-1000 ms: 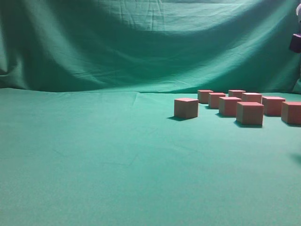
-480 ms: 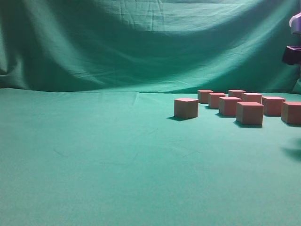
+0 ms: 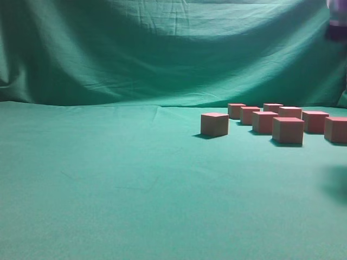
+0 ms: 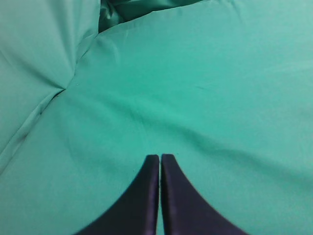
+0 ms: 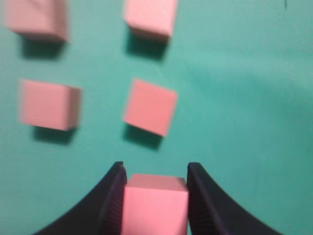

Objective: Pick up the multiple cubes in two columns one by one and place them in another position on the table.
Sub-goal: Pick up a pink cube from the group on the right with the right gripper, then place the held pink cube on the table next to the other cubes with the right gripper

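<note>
The right claw (image 5: 154, 196) is squeezing a pink cube (image 5: 155, 203) between its two dark fingers (image 5: 113, 196); it hangs high over the green surface (image 5: 244, 98); just ahead of the claw lies another cube (image 5: 150, 106), and three more cubes sit farther ahead and to the claw's left; the left claw (image 4: 160, 166) is pinched shut with nothing in it, above bare green cloth (image 4: 195, 88).

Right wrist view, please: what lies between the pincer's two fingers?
A pink cube sits between the right pincer fingers, seen in the right wrist view; it is gripped and lifted.
</note>
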Motion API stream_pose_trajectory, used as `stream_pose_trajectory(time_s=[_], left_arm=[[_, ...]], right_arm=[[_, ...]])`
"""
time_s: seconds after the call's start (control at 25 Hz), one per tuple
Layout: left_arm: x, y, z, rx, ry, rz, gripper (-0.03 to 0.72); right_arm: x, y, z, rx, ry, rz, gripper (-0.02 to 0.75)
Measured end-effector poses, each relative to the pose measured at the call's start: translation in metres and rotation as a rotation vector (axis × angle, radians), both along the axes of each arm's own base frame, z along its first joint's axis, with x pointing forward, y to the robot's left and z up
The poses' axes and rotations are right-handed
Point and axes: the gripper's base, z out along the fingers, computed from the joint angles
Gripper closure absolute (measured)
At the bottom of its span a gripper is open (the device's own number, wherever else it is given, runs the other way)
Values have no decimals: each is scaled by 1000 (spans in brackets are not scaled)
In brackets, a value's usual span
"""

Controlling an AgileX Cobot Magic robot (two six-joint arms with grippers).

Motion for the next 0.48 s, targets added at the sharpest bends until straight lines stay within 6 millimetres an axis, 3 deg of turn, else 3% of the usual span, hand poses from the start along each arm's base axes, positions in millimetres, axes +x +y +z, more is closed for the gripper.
stream_pose_trajectory(time_s=[0.12,0.24,0.36,0.48], left_arm=[[0,0,0,0,0,0,688],[0,0,0,0,0,0,688],[0,0,0,0,0,0,688],[0,0,0,0,0,0,688]], right_arm=[[13,14,41,4,-78,140,437],[28,44,82,-6,-202,330,437],[46,80,104,-28,-270,518,437],[65,118,107,-58,-281,705,437]])
